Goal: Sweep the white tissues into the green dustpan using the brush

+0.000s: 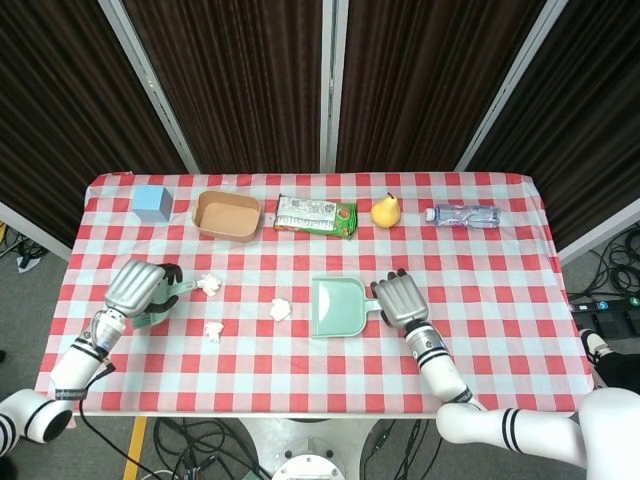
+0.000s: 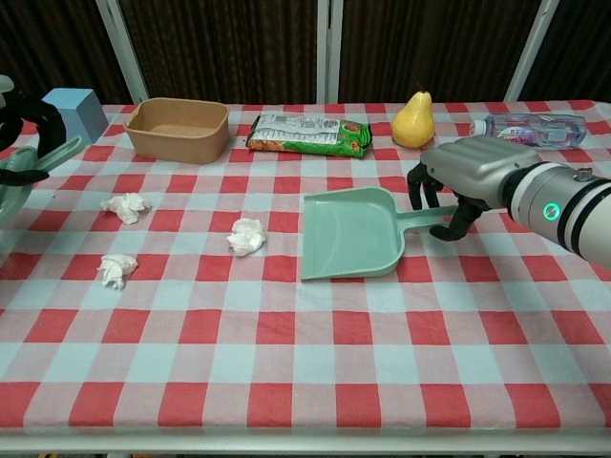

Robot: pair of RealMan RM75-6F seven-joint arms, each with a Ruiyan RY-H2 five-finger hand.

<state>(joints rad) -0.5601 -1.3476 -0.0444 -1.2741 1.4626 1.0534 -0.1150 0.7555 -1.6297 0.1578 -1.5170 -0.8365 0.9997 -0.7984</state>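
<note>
The green dustpan (image 1: pixel 338 306) (image 2: pixel 348 234) lies near the table's middle, its mouth facing left. My right hand (image 1: pixel 398 300) (image 2: pixel 460 178) has its fingers curled around the dustpan's handle (image 2: pixel 423 217). At the far left my left hand (image 1: pixel 140 289) (image 2: pixel 21 122) grips the pale green brush (image 1: pixel 158 305) (image 2: pixel 29 164), held above the cloth. Three crumpled white tissues lie between the hands: one (image 1: pixel 210 284) (image 2: pixel 126 205) just right of the brush, one (image 1: pixel 213 330) (image 2: pixel 116 270) nearer the front, and one (image 1: pixel 280 310) (image 2: pixel 246 236) a short way left of the dustpan's mouth.
Along the back of the red-checked table stand a blue cube (image 1: pixel 152 202) (image 2: pixel 80 113), a brown box (image 1: pixel 227 215) (image 2: pixel 179 128), a green snack packet (image 1: pixel 316 215) (image 2: pixel 307 135), a yellow pear (image 1: pixel 386 211) (image 2: pixel 413 120) and a lying water bottle (image 1: pixel 463 215) (image 2: pixel 527 126).
</note>
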